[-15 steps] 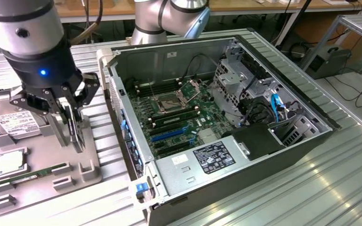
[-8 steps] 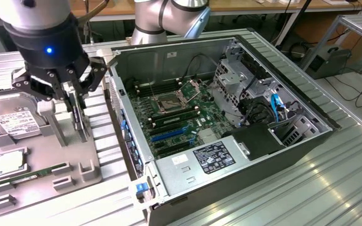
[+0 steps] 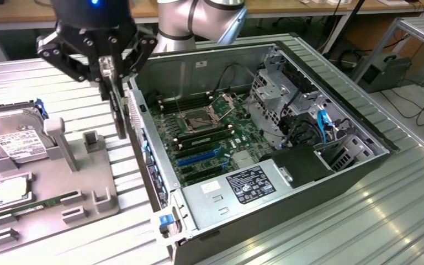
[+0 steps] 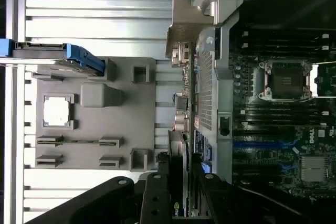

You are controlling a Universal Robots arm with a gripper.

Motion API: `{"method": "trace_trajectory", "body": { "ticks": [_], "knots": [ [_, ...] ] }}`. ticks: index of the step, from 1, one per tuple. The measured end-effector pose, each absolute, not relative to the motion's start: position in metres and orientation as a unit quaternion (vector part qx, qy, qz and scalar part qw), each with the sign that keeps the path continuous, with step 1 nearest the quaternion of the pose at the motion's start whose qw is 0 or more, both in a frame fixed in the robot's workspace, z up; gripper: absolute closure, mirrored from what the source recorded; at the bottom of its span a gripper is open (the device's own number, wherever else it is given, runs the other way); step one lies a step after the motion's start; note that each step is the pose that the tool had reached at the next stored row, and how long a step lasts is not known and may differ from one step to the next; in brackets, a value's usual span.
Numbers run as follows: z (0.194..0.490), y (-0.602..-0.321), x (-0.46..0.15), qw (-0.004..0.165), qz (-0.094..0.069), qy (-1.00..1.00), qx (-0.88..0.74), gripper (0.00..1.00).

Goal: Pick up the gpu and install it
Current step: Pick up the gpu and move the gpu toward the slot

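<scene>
My gripper (image 3: 113, 70) is shut on the gpu (image 3: 121, 118), a slim dark card that hangs edge-on below the fingers, with its pale metal strip near the top. The card is in the air over the gap between the grey holder tray (image 3: 57, 187) and the rear wall of the open computer case (image 3: 153, 160), just outside the case. In the wrist view the gpu (image 4: 178, 166) sits between the black fingers (image 4: 155, 198) of my gripper (image 4: 178, 195), beside the case's rear panel (image 4: 207, 93). The motherboard (image 3: 208, 138) with its blue slots (image 3: 197, 157) lies open inside the case.
The holder tray carries a silver hard drive (image 3: 13, 138), a CPU (image 3: 11, 190) and a green RAM stick (image 3: 35, 205). Inside the case are the CPU socket (image 3: 197, 120), a power supply (image 3: 249, 185) and a drive cage (image 3: 278, 91). Ribbed metal table (image 3: 388, 210) surrounds everything.
</scene>
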State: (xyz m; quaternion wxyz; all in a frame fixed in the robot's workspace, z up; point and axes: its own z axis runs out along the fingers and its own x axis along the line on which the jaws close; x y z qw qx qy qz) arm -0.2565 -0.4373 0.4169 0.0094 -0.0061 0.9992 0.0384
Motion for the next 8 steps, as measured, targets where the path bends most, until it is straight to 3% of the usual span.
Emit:
{"method": "trace_trajectory", "body": {
  "ticks": [2, 8],
  "knots": [
    [0.435, -0.438, -0.226, 0.005, 0.042, 0.999, -0.006, 0.74],
    [0.435, -0.438, -0.194, 0.001, 0.043, 0.999, -0.006, 0.74]
  ]
}}
